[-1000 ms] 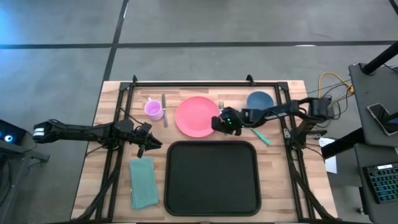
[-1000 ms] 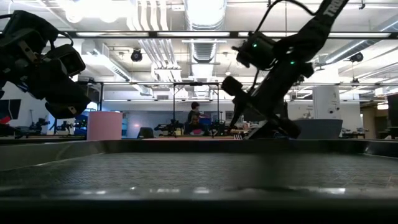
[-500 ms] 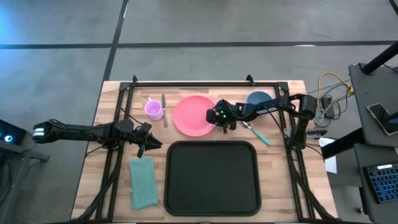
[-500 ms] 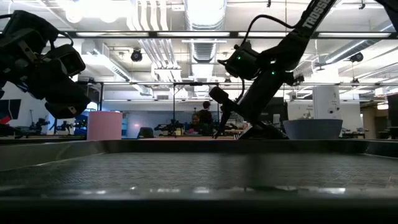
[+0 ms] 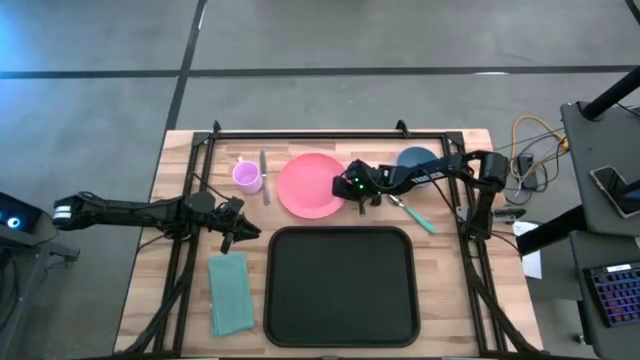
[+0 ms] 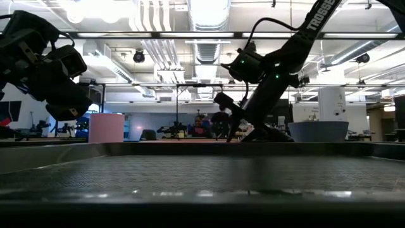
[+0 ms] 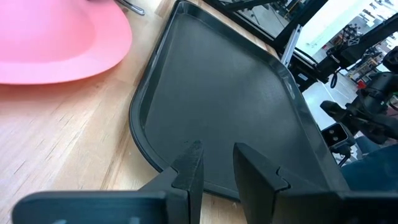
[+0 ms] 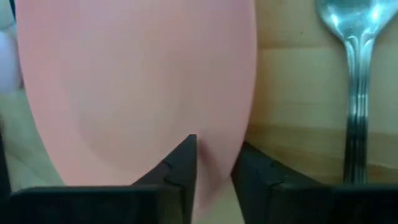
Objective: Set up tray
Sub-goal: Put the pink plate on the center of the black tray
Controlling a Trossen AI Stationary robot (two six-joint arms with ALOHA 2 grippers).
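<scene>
The round pink plate [image 5: 308, 186] lies flat on the wooden table, beyond the far rim of the large black tray [image 5: 340, 290]. My right gripper [image 5: 346, 189] reaches in from the table's right and is shut on the plate's right edge. In the right wrist view the plate [image 8: 137, 81] fills the picture between and ahead of the two fingers. My left gripper [image 5: 250, 233] hovers at the table's left, near the tray's far left corner [image 7: 155, 143]. Its fingers stand a little apart with nothing between them. My right gripper pinches the pink plate's right rim [image 8: 214, 165] between its two fingers [image 8: 180, 163]. The fingers come slanting down from the table's right. The plate still lies flat on the table.
A lilac cup [image 5: 247, 176] and a knife [image 5: 264, 175] lie left of the plate. A metal utensil [image 8: 351, 93] lies just right of it. A blue bowl [image 5: 417, 161] and a teal-handled utensil [image 5: 415, 215] are farther right. A folded teal napkin [image 5: 230, 292] lies left of the tray.
My right gripper has moved toward the table's left and a little down, up to the plate's right edge. There its fingers have closed on the rim.
</scene>
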